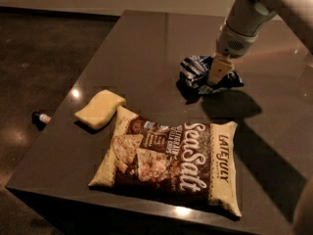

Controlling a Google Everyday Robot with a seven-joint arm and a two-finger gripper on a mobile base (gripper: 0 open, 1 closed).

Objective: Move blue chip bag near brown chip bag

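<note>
The blue chip bag lies crumpled on the dark table at the back right. The brown chip bag, marked "Sea Salt" and "Late July", lies flat near the table's front edge. A strip of bare table separates the two bags. My gripper comes down from the white arm at the upper right. It sits on the right part of the blue bag, touching or nearly touching it.
A pale yellow sponge-like block lies just left of the brown bag's upper corner. The dark table ends close in front of the brown bag. A small bottle-like object lies on the floor to the left.
</note>
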